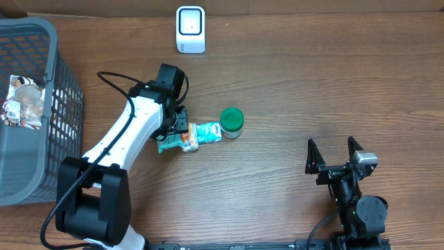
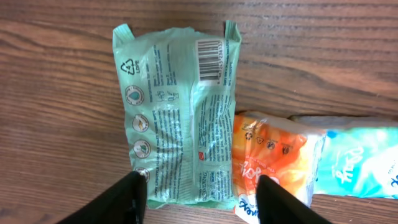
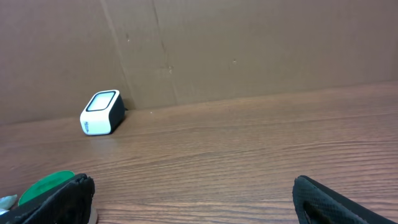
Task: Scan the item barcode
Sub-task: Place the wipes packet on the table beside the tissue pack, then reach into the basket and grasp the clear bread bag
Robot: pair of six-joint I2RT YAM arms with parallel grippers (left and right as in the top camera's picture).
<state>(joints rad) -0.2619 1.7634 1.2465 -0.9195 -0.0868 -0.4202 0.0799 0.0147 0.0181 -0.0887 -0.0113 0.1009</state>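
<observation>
A pale green packet lies flat on the wooden table, its barcode facing up at the far right corner. My left gripper hovers open over the packet's near end, one finger at its left edge, the other above an orange packet. A teal packet lies next to the orange one. From overhead, the left gripper is above the green packet. The white scanner stands at the table's back edge. My right gripper rests open and empty at the front right.
A green-lidded jar stands right of the packets, and shows by the right wrist's left finger. A grey basket holding a printed packet fills the left side. The scanner sits against a cardboard wall.
</observation>
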